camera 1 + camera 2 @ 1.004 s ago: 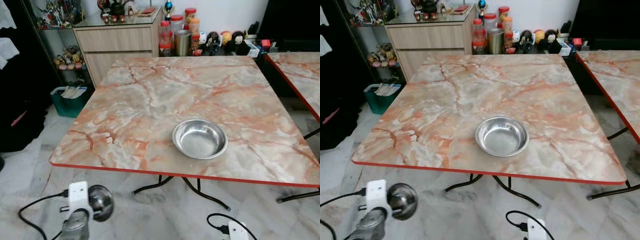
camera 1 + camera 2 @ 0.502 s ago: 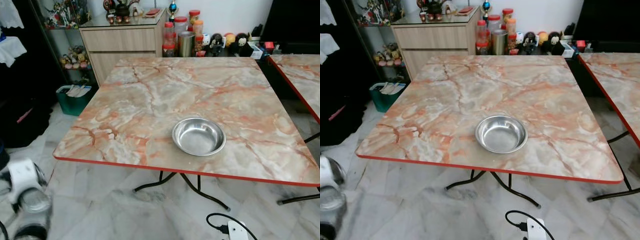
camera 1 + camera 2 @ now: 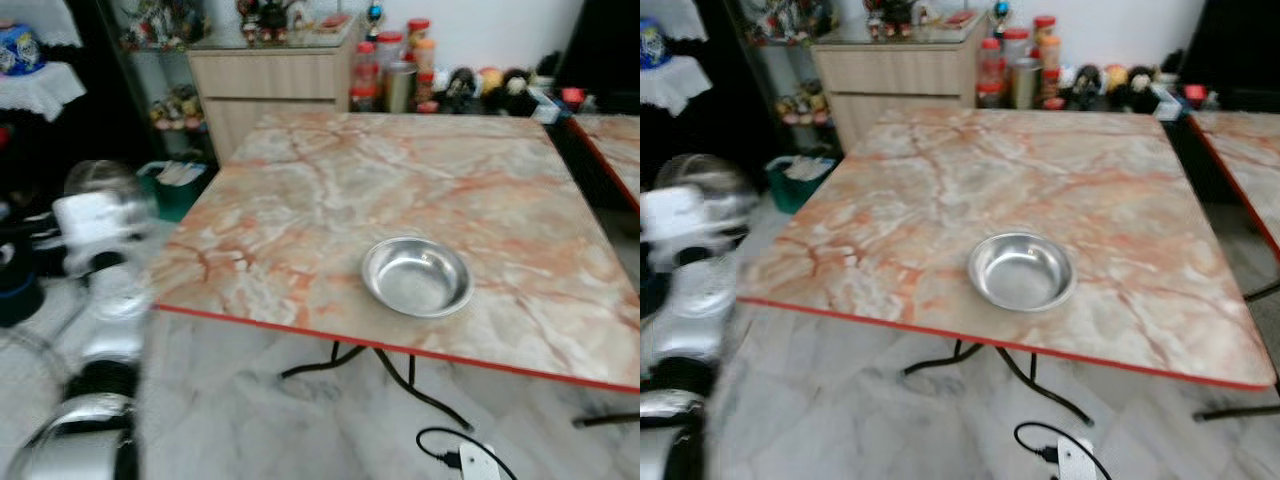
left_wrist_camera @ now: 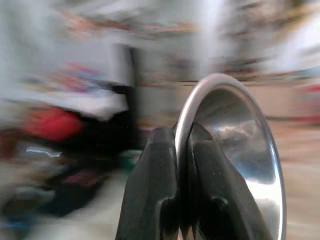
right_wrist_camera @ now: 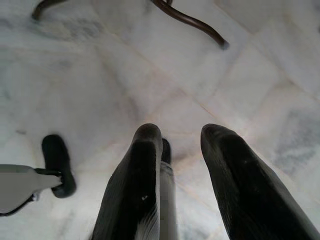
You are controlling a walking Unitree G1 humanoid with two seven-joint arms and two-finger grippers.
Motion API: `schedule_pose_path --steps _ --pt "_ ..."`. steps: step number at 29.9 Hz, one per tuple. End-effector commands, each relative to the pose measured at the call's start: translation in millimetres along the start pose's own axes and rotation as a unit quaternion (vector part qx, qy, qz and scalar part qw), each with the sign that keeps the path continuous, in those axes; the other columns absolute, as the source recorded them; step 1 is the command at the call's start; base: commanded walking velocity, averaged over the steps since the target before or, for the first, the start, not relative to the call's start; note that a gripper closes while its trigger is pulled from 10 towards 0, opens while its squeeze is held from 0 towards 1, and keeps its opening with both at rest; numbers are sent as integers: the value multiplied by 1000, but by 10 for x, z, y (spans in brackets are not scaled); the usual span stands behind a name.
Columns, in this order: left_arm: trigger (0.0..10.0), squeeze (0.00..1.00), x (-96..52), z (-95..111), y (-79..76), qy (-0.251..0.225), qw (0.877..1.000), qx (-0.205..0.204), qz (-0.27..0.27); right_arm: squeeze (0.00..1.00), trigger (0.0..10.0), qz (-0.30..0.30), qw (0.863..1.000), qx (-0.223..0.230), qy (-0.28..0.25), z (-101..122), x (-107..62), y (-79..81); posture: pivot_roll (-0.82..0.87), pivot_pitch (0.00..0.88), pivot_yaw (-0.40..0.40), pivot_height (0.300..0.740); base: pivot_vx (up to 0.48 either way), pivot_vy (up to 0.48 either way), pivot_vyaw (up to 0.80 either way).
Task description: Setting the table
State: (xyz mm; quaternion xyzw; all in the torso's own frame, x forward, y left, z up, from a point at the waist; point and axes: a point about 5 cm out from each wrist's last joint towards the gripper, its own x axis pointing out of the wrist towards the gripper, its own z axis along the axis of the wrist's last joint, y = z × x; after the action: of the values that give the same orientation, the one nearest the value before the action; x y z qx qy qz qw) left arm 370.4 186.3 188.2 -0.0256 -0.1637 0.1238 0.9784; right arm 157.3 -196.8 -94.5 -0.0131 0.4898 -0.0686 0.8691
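A marble-patterned table (image 3: 330,190) with a red edge stands before me. On it, near the front edge, sits an empty steel bowl (image 3: 417,277). My left arm is raised at the far left, blurred, higher than the tabletop and off its left edge. It carries a second steel bowl (image 3: 100,180). The left wrist view shows my left gripper (image 4: 182,132) shut on the rim of that bowl (image 4: 235,130), one finger inside and one outside. My right gripper (image 5: 182,131) hangs low over the marble floor, fingers apart, nothing between them.
A wooden cabinet (image 3: 280,75) and jars (image 3: 400,75) stand behind the table. A second table (image 3: 610,130) sits at the right. A green bin (image 3: 180,180) and dark furniture stand at the left. Curved table legs (image 3: 400,375) reach under the front edge.
My left arm has risen with the bowl from just below the tabletop to well above it at the left. The picture has shifted and blurred as the camera moved. The bowl on the table stays put.
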Motion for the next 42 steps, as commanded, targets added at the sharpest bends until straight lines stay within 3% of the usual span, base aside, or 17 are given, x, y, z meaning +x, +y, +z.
schedule_pose_path --steps 1,2,4,5,8,9,10,13,17,23,26,42 --pt "10000 0 40 97 -102 4 997 -59 -39 0 10000 -3 1000 2 1 -17 -4 -14 -9 0 62 740 0 0 0" --pt "10000 0 28 84 -152 16 995 -89 -41 0 10000 -3 1000 3 1 -18 -4 -16 -11 2 62 740 0 0 0" --pt "10000 0 28 84 -152 16 995 -89 -41 0 10000 -3 1000 3 1 -18 -4 -16 -11 2 62 740 0 0 0" --pt "10000 0 25 76 -182 26 992 -117 -36 0 10000 -3 1000 3 1 -20 -4 -19 -12 2 62 740 0 0 0" --pt "10000 0 25 76 -182 26 992 -117 -36 0 10000 -3 1000 3 1 -20 -4 -19 -12 2 62 740 0 0 0" --pt "10000 0 27 79 -214 34 989 -143 -35 0 10000 -3 1000 4 1 -24 -5 -22 -7 3 59 740 0 0 0" --pt "10000 0 27 79 -214 34 989 -143 -35 0 10000 -3 1000 4 1 -24 -5 -22 -7 3 59 740 0 0 0" --pt "10000 0 -42 6 -428 65 979 -181 -67 0 10000 2 1000 4 1 -39 -9 -22 -9 0 60 740 0 0 0" --pt "10000 0 -100 -38 -517 82 975 -184 -89 0 10000 2 1000 5 1 -43 -9 -22 -15 0 63 740 0 0 0" --pt "10000 0 -92 -34 -514 87 976 -178 -93 0 10000 1 1000 4 1 -42 -9 -21 -15 0 64 740 0 0 0" --pt "10000 0 -85 -51 -510 95 977 -163 -98 0 10000 3 1000 0 2 -39 -8 -20 -12 0 64 740 0 -345 0" --pt "10000 0 -111 -18 -490 88 977 -167 -100 0 10000 4 1000 -2 1 -29 -7 -18 -8 0 61 740 0 -375 0"
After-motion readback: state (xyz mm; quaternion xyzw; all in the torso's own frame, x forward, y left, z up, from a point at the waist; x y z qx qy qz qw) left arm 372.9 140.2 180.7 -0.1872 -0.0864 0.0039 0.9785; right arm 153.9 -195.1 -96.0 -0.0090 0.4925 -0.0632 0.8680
